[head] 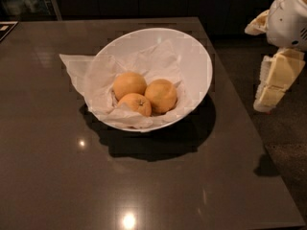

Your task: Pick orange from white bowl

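The white bowl (196, 56) stands tilted on the dark table, lined with crumpled white paper. Three oranges lie together in it. The orange (161, 95) is the largest, at the right of the group. A slightly smaller plain orange (129, 84) lies to its left, and a small one with a dark stem dot (135, 104) lies in front. My gripper (272, 86) hangs at the right edge of the view, beyond the table's right edge. It is well clear of the bowl, points down and holds nothing.
The dark glossy table (72, 176) fills most of the view; its right edge runs from behind the bowl to the bottom right corner. Speckled floor (288, 143) lies to its right. Paper (74, 66) sticks out over the bowl's left rim.
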Controlling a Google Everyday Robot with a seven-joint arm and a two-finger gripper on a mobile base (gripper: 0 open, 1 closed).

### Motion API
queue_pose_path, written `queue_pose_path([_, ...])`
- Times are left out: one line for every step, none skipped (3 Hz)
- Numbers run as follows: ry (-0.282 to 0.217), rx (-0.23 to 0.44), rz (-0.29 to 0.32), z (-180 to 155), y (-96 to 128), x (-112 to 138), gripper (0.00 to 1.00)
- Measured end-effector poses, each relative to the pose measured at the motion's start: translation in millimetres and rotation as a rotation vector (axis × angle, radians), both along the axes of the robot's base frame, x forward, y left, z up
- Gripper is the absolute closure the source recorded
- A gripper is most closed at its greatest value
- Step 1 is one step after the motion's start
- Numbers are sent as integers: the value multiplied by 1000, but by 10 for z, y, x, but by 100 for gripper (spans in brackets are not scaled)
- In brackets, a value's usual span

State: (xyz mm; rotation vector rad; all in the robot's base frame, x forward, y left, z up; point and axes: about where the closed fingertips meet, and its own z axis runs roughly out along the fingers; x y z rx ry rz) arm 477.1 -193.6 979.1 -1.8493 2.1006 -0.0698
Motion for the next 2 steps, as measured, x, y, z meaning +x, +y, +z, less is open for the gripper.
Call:
queue_pose_path([-21, -18, 69, -44, 366, 170, 0])
queue_pose_path([-33, -40, 174, -75, 815, 345, 0])
